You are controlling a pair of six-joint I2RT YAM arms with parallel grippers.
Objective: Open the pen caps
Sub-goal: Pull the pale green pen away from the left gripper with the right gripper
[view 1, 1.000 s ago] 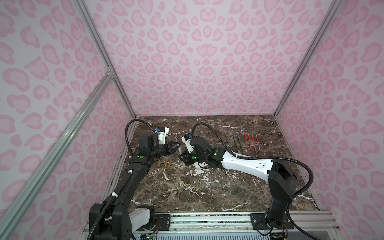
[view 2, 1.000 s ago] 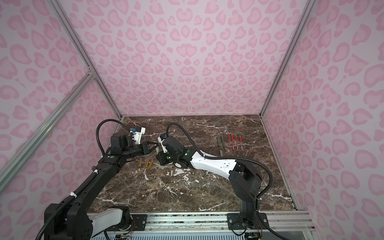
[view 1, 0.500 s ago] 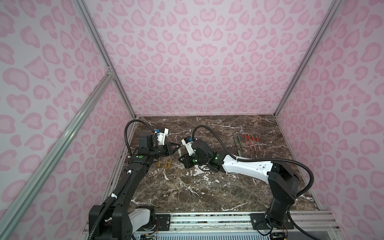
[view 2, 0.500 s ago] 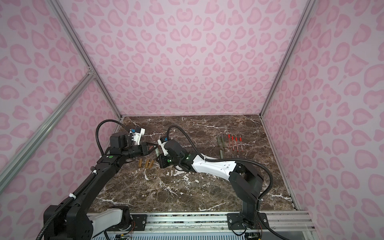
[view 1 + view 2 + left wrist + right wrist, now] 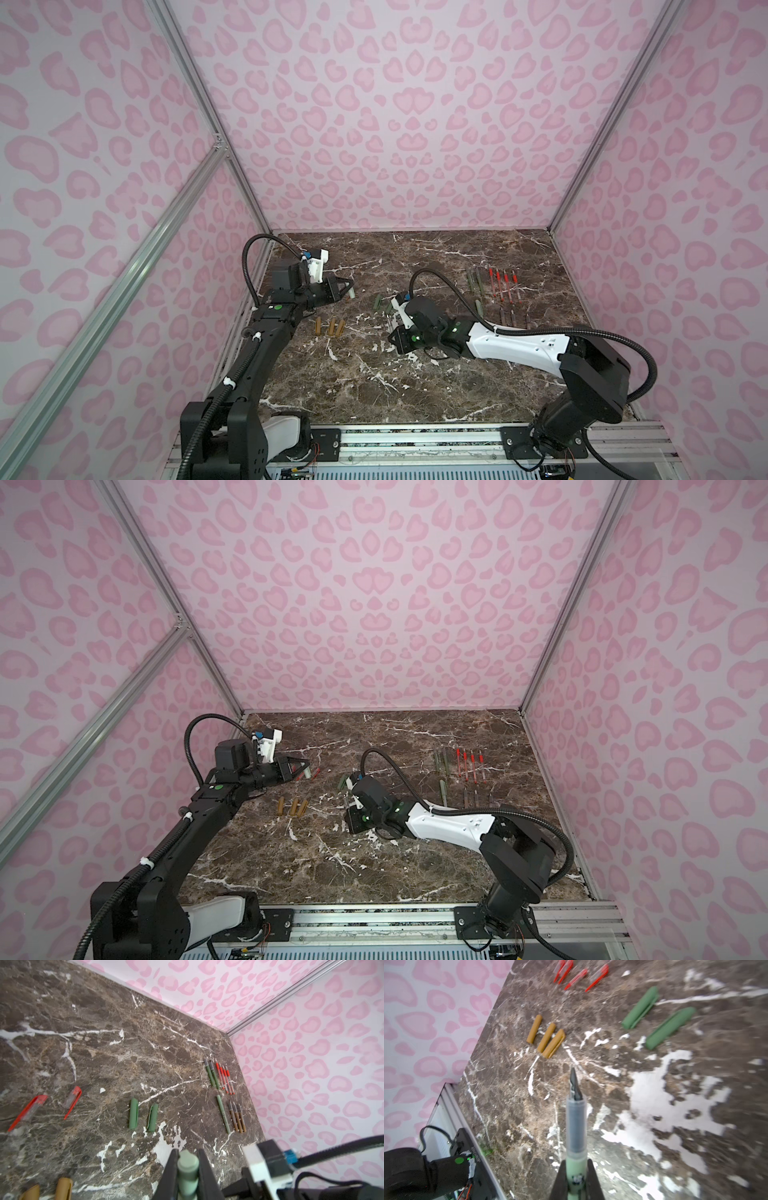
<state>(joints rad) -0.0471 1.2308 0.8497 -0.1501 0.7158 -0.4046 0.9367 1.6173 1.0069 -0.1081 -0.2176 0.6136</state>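
Note:
My left gripper (image 5: pixel 188 1153) is shut on a pale green pen cap (image 5: pixel 188 1166) and holds it above the back left of the table (image 5: pixel 352 293). My right gripper (image 5: pixel 576 1162) is shut on the matching pale green pen body (image 5: pixel 576 1126), whose dark nib is bare and points at the tan caps (image 5: pixel 548 1040). The two grippers are apart in both top views, the right gripper (image 5: pixel 392 332) nearer the front. Loose caps lie on the table: two dark green caps (image 5: pixel 133 1113), several red caps (image 5: pixel 579 976) and the tan caps (image 5: pixel 330 327).
Uncapped pen bodies lie in rows at the back right: red ones (image 5: pixel 503 284), dark green ones (image 5: pixel 473 280), one pale green (image 5: pixel 479 307) and brown ones (image 5: pixel 513 318). Pink patterned walls close in the marble table (image 5: pixel 415 386) on three sides. A metal rail (image 5: pixel 415 434) runs along the front.
My right gripper has drawn back from the left gripper, toward the front and right, with the pen body in it. The cap stayed in the left gripper, so pen and cap are now separate.

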